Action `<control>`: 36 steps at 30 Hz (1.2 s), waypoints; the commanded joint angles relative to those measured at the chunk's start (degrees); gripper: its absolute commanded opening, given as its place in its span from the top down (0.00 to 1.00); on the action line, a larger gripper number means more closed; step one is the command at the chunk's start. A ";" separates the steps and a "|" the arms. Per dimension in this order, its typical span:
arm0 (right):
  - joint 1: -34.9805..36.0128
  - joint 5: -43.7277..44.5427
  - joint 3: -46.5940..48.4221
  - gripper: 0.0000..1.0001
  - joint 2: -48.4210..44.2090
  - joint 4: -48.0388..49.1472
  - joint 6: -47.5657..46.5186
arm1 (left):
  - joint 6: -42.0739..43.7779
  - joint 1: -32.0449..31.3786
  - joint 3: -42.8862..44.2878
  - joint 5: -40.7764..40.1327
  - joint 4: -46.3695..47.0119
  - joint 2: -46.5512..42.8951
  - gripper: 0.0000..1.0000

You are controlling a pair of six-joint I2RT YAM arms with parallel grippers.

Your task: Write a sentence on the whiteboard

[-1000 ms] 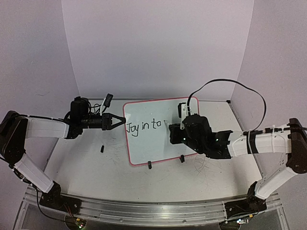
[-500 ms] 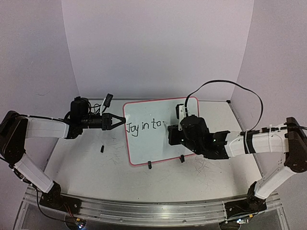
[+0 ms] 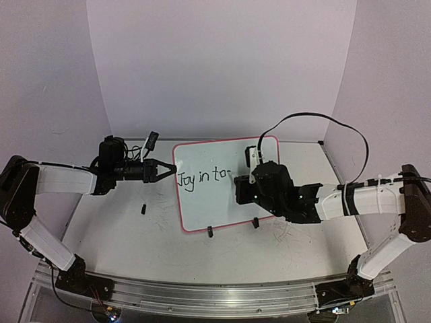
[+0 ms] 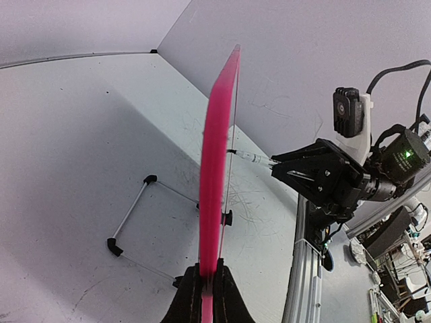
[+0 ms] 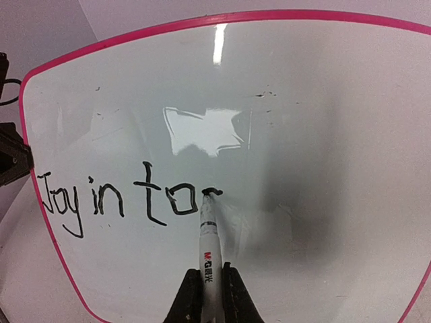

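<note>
Tabletop (image 3: 121, 229): left gripper (image 3: 172, 169) clamps whiteboard (image 3: 215, 202) reading "Joy in to", right gripper (image 5: 209, 270) M&G marker (image 5: 206, 232)

The small rectangular white board with a thin pink-red rim and rounded corners (image 3: 215, 202) stands propped on two small black clip feet (image 3: 210, 232) mid-counter (image 3: 135, 229), its glossy face bearing black handwriting, "Joy in to", then one short stroke
</note>
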 commanded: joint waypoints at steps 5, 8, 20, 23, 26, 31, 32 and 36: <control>0.29 -1.12 0.50 1.00 0.86 -0.19 1.33 | 0.51 0.15 2.39 1.89 2.00 -2.45 1.00; 0.37 -0.88 -0.04 1.00 0.45 -0.85 2.06 | 0.49 0.17 2.34 1.92 2.02 -2.40 1.00; 0.55 0.28 -1.58 1.00 -1.11 -2.33 3.62 | 0.57 0.15 2.30 1.91 2.02 -2.27 1.00; 0.56 1.04 -1.74 1.00 -1.54 -2.58 3.70 | 0.49 0.13 2.37 1.93 2.02 -2.19 1.00; 0.54 2.34 -1.73 1.00 -1.70 -2.73 3.82 | 0.46 0.18 2.43 1.93 2.01 -2.16 1.00; 0.56 4.22 -1.05 1.00 -1.44 -2.80 3.67 | 0.41 0.18 2.44 2.01 1.93 -2.19 1.00; 0.52 4.39 -0.73 1.00 -1.20 -2.78 3.45 | 0.40 0.15 2.44 2.05 1.93 -2.19 1.00; 0.49 4.98 0.46 1.00 -0.27 -1.99 2.56 | 0.32 0.13 2.47 2.15 1.93 -2.18 1.00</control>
